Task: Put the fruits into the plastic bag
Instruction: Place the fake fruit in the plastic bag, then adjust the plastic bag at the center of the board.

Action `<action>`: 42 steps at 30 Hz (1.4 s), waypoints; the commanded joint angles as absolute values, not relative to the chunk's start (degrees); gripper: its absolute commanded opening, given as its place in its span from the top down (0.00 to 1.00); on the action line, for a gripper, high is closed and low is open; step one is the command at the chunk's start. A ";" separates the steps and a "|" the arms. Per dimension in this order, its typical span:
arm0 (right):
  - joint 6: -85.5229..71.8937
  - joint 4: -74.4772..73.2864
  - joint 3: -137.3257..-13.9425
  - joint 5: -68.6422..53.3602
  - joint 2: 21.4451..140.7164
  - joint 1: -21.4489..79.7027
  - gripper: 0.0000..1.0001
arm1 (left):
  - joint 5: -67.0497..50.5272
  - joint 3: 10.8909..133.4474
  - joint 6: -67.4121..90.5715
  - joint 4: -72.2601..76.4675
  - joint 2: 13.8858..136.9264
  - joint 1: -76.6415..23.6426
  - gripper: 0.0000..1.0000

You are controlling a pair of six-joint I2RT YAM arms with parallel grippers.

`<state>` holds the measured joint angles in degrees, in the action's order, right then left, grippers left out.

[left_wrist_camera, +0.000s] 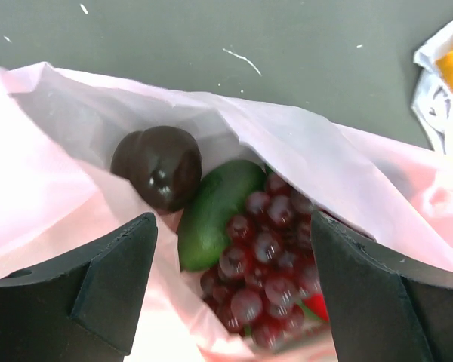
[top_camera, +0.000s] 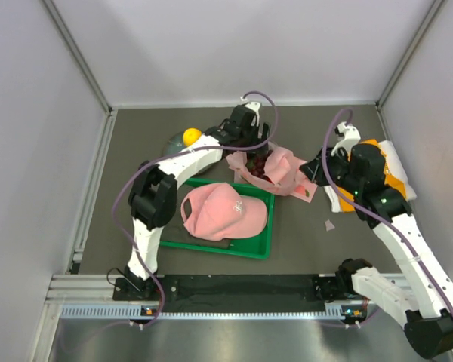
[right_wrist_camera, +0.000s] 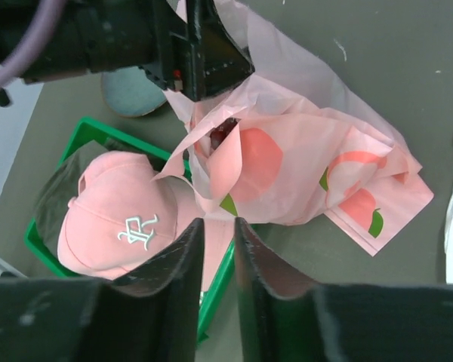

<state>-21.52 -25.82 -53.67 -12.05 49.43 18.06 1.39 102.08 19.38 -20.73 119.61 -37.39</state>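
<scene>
The pink plastic bag (top_camera: pixel 287 170) with peach prints lies open behind the tray. In the left wrist view the bag (left_wrist_camera: pixel 75 128) holds a dark brown fruit (left_wrist_camera: pixel 158 166), a green avocado (left_wrist_camera: pixel 211 207), dark red grapes (left_wrist_camera: pixel 264 271) and a bit of red fruit (left_wrist_camera: pixel 317 305). My left gripper (top_camera: pixel 253 151) is open and empty just above the bag's mouth (left_wrist_camera: pixel 234 226). A yellow citrus (top_camera: pixel 191 136) sits left of the bag. My right gripper (top_camera: pixel 313 170) hovers at the bag's right side, nearly shut with a narrow gap (right_wrist_camera: pixel 219 222), and holds nothing. The bag (right_wrist_camera: pixel 287 173) lies beyond its fingertips.
A pink baseball cap (top_camera: pixel 223 211) lies in a green tray (top_camera: pixel 249 249) in front of the bag. A dark round dish (top_camera: pixel 174 143) sits under the citrus. An orange cloth on white fabric (top_camera: pixel 392 177) lies at the right, under my right arm. White walls enclose the table.
</scene>
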 commanded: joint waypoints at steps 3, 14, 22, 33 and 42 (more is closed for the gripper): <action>-18.64 -22.15 -56.42 -12.05 53.34 20.92 0.56 | 1.84 99.23 18.72 -18.10 110.93 -37.71 0.13; -12.22 -22.50 -61.17 -4.31 59.67 28.47 0.39 | 10.20 95.46 17.57 -18.99 104.86 -34.73 0.09; -8.27 -22.06 -63.98 -1.50 65.38 31.55 0.39 | 2.82 92.55 20.74 -15.04 107.04 -27.25 0.06; -6.15 -23.73 -67.50 -4.04 71.98 32.17 0.44 | -13.10 92.28 28.30 -6.94 116.18 -21.36 0.07; -6.06 -24.52 -67.24 -7.20 73.65 32.08 0.65 | -18.10 90.53 30.85 -2.38 117.77 -21.45 0.42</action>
<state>-6.61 -25.87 -64.66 -4.49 73.60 31.42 -14.13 90.76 28.93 -8.99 118.91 -21.21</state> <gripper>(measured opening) 0.436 0.788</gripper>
